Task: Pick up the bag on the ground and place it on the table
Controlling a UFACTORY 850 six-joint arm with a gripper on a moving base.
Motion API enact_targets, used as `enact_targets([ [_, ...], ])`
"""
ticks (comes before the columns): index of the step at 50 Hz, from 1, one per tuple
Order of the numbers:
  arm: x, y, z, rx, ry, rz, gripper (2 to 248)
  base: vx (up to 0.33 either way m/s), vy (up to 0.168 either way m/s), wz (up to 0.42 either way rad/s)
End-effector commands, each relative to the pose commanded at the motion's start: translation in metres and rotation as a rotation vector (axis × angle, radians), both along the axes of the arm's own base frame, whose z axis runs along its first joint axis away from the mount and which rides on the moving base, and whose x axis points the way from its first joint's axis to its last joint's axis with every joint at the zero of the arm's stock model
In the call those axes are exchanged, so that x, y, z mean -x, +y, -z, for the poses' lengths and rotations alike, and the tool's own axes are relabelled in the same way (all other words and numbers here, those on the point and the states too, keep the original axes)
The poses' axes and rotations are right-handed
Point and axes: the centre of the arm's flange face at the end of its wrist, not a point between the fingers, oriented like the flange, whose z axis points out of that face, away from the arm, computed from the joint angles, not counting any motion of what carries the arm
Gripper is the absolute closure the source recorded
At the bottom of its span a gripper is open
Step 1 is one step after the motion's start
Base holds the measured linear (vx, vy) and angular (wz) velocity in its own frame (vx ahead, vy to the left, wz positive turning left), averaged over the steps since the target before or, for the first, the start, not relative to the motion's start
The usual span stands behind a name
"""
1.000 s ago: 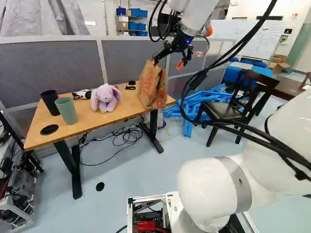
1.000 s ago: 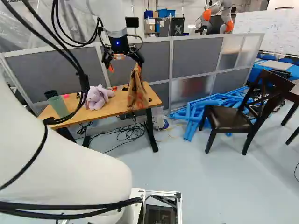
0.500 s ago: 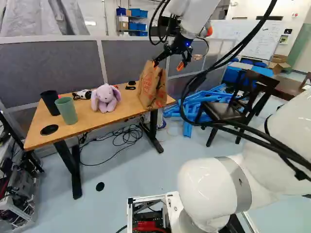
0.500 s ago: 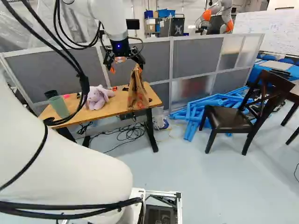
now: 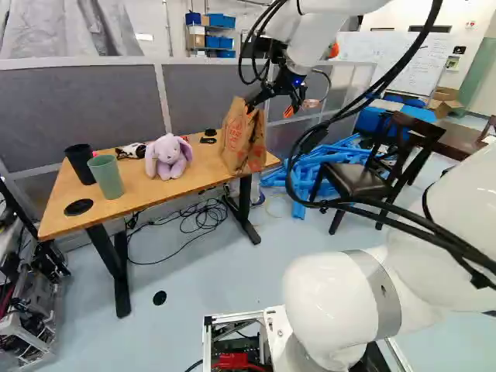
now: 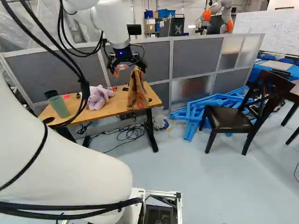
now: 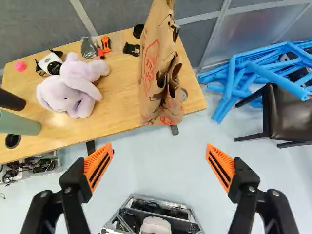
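Standing upright on the desk (image 7: 117, 111), the brown paper bag (image 7: 157, 80) is ahead of the fingers (image 5: 288, 111), in line with the gap between them and touching neither orange pad. In the wrist view the fingers (image 7: 221, 166) are spread wide, with pale floor (image 7: 161, 156) showing between them and nothing held. Both base views put them up near the bag's top. The bag sits near one end of the desk. Ahead of the finger on the other side lies a lilac plush rabbit (image 7: 66, 92), and farther out that way are a black cup (image 7: 10, 100) and a green cup (image 7: 19, 123). A small orange tool (image 7: 106, 44) lies beyond the fingers, between the rabbit and the bag. Past the bag's end of the desk, ahead of the opposite finger and off to its outer side, are a heap of blue tubes (image 7: 278, 73) and a dark chair (image 7: 292, 114), both on the floor.
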Motion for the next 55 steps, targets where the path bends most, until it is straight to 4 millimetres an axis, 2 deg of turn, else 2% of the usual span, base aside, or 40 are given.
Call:
enact_targets([
  [27, 0.001, -0.004, 0.051, 0.023, -0.080, 0.063, 3, 0.000, 0.000, 0.000],
  [55, 0.015, -0.008, 0.121, 0.047, -0.202, 0.126, 3, 0.000, 0.000, 0.000],
])
